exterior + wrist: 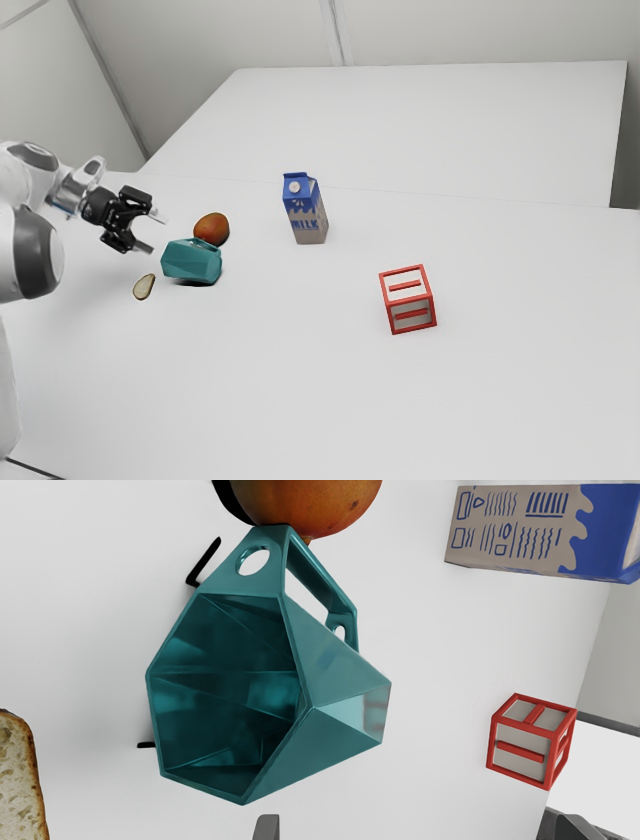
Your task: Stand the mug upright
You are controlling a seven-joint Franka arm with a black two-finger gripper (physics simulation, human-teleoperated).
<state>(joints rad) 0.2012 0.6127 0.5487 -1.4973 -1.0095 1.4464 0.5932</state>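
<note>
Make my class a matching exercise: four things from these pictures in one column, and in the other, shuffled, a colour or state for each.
Things
1. mug
2. milk carton
3. block
4. claw

Colours or states
A. pale faces, red edges
B. open
C. teal, lying on its side
D. standing upright, partly blue

Right pairs: 1-C, 2-D, 3-A, 4-B
</note>
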